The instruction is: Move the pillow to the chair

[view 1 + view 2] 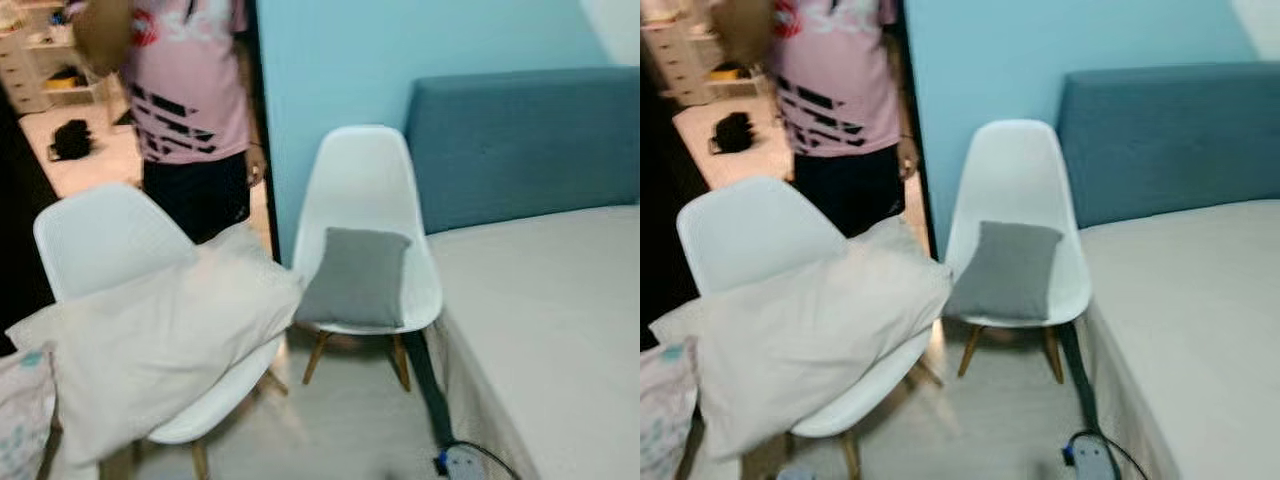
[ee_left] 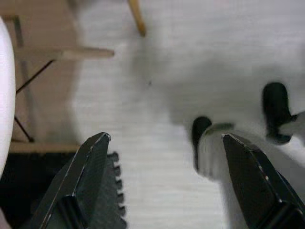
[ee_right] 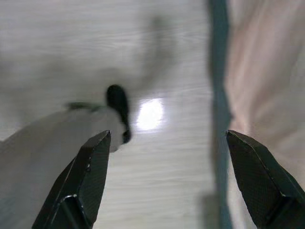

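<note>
Both grippers hang over the pale wood floor (image 2: 167,62) with their black fingers spread wide and nothing between them: the left gripper (image 2: 164,143) near a chair's wooden legs (image 2: 136,16) and a dark mat's toothed edge (image 2: 113,191), the right gripper (image 3: 167,138) just beside the bed's side (image 3: 257,71), with a bright glint of light on the boards. From the head camera, a large cream pillow (image 1: 160,335) lies tilted across the seat of the nearer white chair (image 1: 100,235), one corner reaching toward the second white chair (image 1: 365,180), which holds a small grey cushion (image 1: 355,275) propped upright against its back. A patterned cloth (image 1: 22,415) sits just beside the pillow's lower corner. Right of the chairs stands a bed (image 1: 550,300) with a blue headboard (image 1: 525,140) against a light blue wall (image 1: 330,60). A person in a pink shirt (image 1: 185,85) stands behind the chairs, and a white part of the right arm shows by the bed.
</note>
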Available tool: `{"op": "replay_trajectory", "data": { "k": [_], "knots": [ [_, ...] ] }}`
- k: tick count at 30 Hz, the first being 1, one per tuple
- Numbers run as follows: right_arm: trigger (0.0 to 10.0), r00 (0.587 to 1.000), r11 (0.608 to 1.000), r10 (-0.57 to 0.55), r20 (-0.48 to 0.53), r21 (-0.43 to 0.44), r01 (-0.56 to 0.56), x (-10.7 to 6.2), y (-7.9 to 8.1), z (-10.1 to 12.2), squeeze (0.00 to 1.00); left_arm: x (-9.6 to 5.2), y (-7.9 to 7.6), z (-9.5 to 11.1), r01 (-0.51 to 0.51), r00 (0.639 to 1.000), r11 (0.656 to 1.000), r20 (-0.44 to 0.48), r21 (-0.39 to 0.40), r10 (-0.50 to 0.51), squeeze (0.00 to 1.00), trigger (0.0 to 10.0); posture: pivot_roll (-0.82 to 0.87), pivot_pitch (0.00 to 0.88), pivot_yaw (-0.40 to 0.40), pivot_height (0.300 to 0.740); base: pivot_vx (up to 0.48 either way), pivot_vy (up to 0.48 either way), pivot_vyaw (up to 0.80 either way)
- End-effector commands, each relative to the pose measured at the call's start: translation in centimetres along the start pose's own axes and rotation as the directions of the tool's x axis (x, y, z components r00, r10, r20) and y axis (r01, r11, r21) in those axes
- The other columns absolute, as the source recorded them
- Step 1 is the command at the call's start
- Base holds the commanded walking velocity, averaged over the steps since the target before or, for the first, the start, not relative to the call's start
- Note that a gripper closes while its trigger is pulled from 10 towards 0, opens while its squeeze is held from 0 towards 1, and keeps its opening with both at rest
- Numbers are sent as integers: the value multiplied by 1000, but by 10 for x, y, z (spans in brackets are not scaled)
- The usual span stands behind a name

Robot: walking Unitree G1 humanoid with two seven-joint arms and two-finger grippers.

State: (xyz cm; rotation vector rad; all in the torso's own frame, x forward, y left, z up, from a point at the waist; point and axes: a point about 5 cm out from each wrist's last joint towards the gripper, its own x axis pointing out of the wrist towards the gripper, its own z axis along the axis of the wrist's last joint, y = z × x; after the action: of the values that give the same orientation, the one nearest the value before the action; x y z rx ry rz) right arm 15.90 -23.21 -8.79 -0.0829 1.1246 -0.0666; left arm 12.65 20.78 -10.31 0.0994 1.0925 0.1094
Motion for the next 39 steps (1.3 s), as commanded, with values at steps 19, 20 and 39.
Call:
{"op": "replay_trajectory", "data": {
  "k": [19, 20, 39],
  "knots": [
    [10000, 999, 999, 4, 51, 54, -6, 3, 29, 12, 0, 0, 21, 5, -150, 988, 988, 15, -47, 151, 0, 10000, 94, 0, 29, 719, 0, 0, -702],
    [10000, 998, 998, -5, 66, 64, 1, 3, 24, 16, 0, 0, 25, 8, -171, 985, 983, 21, -68, 173, 0, 10000, 91, 0, 29, 719, 0, 0, 0],
    [10000, 999, 1000, -15, 30, 12, 15, 2, 12, 10, 0, 0, 16, 9, -141, 989, 989, 31, -39, 143, 0, 10000, 89, 0, 28, 719, 0, 0, -297]
  ]
}}
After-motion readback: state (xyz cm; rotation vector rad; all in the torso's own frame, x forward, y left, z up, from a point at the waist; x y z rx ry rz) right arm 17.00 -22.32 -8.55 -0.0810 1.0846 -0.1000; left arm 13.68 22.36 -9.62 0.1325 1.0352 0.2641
